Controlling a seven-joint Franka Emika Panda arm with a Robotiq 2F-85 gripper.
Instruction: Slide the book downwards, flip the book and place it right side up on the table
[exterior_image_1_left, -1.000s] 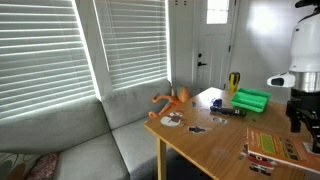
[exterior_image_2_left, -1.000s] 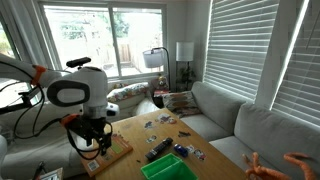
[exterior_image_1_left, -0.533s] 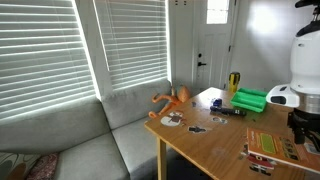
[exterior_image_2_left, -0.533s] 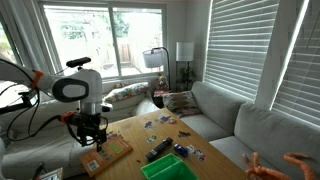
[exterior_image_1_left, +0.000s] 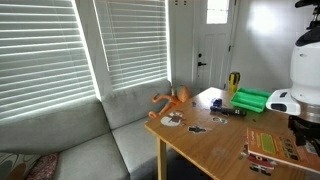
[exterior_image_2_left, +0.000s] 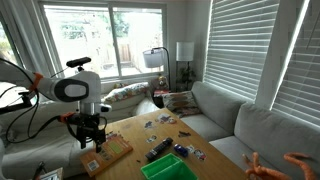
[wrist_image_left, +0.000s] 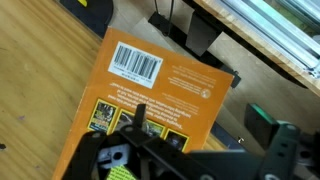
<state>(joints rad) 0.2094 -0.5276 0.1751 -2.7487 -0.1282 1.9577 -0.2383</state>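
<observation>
The book (wrist_image_left: 150, 90) lies flat on the wooden table (wrist_image_left: 35, 70), orange back cover with a white barcode facing up. In both exterior views it sits near the table's edge (exterior_image_1_left: 268, 145) (exterior_image_2_left: 108, 153). My gripper (wrist_image_left: 203, 122) hovers just above the book's lower edge, jaws spread wide and empty. One finger is over the cover and the other is past the book's side. It also shows in both exterior views (exterior_image_1_left: 306, 128) (exterior_image_2_left: 90, 137), directly over the book. The table also shows in both exterior views (exterior_image_1_left: 205, 150) (exterior_image_2_left: 135, 128).
A bright green ridged plastic object (exterior_image_1_left: 251, 99) (exterior_image_2_left: 165, 168), a black remote (exterior_image_2_left: 158, 150), small cards (exterior_image_1_left: 196, 127), a yellow bottle (exterior_image_1_left: 233, 82) and an orange toy (exterior_image_1_left: 172, 99) are on the table. A grey couch (exterior_image_1_left: 90, 140) stands beside it.
The arm has shifted a little over the book and the gripper sits slightly lower than a second ago. The book has not moved.
</observation>
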